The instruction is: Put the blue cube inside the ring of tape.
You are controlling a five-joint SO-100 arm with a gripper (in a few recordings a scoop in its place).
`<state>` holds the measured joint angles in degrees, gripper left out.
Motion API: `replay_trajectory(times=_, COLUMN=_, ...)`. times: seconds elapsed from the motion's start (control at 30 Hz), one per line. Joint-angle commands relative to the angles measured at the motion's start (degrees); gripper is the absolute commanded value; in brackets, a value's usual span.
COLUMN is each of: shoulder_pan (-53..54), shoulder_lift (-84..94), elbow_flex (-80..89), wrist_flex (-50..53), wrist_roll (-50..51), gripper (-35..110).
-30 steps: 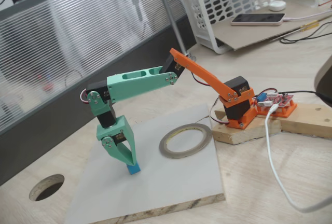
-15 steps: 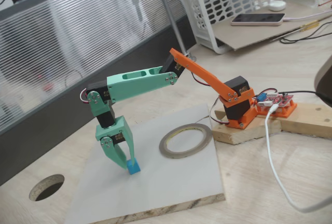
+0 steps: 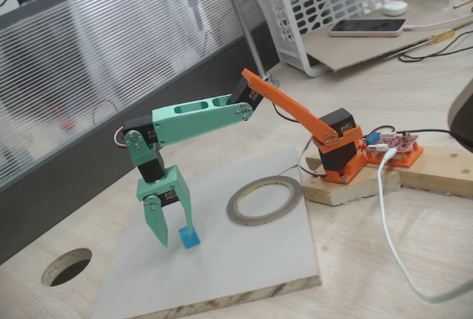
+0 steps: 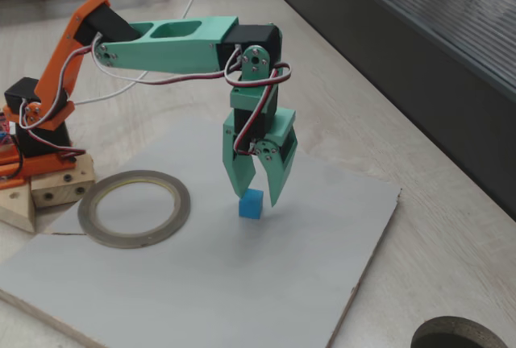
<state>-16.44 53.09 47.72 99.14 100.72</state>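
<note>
On pale board, smooth blue cube [image 4: 251, 203], mint gripper [image 4: 255, 195] spread apart, possibly touching it

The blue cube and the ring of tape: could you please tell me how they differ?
The blue cube is small, solid and bright sky-blue; the ring of tape is wide, flat, grey-tan and open in the middle. The cube sits at the tip of one open pincer finger; the ring lies apart. Both rest on the grey board.

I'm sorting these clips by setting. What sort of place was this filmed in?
Probably an office or hobby lab desk. A small arm sits clamped to wood blocks with a bare circuit board, a phone lies by a white basket, and the wooden desk has a cable hole.
</note>
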Motion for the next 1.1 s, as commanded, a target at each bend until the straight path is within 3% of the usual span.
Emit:
replay_trajectory(times=0.0, shoulder_pan=-0.62, shoulder_lift=1.67, elbow_flex=3.69, wrist_flex=0.7, wrist_roll=0.0, gripper=33)
replay_trajectory(times=1.07, shoulder_pan=-0.44, shoulder_lift=1.67, elbow_flex=4.75, wrist_flex=0.09, wrist_roll=0.35, gripper=32)
